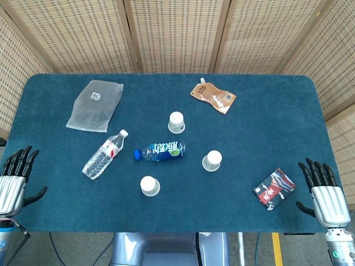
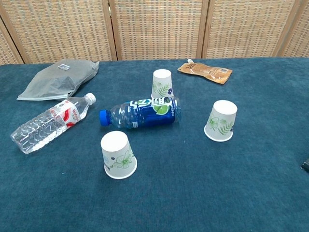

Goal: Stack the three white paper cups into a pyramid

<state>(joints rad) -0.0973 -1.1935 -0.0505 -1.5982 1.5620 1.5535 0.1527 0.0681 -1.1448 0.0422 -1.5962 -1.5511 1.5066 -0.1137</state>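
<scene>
Three white paper cups with green leaf prints stand upside down and apart on the blue table. The far cup [image 1: 176, 122] [image 2: 162, 84] stands just behind the lying blue bottle. The right cup [image 1: 212, 160] [image 2: 222, 121] and the near cup [image 1: 149, 186] [image 2: 118, 154] stand alone. My left hand [image 1: 14, 180] hovers at the table's left front corner, fingers spread, holding nothing. My right hand [image 1: 323, 193] hovers at the right front corner, also spread and empty. Neither hand shows in the chest view.
A blue bottle [image 1: 161, 151] [image 2: 140, 113] lies between the cups. A clear water bottle [image 1: 104, 154] [image 2: 50, 123] lies to the left, a grey bag [image 1: 95, 105] at back left, an orange pouch [image 1: 213, 96] at the back, a dark box [image 1: 274, 188] near my right hand.
</scene>
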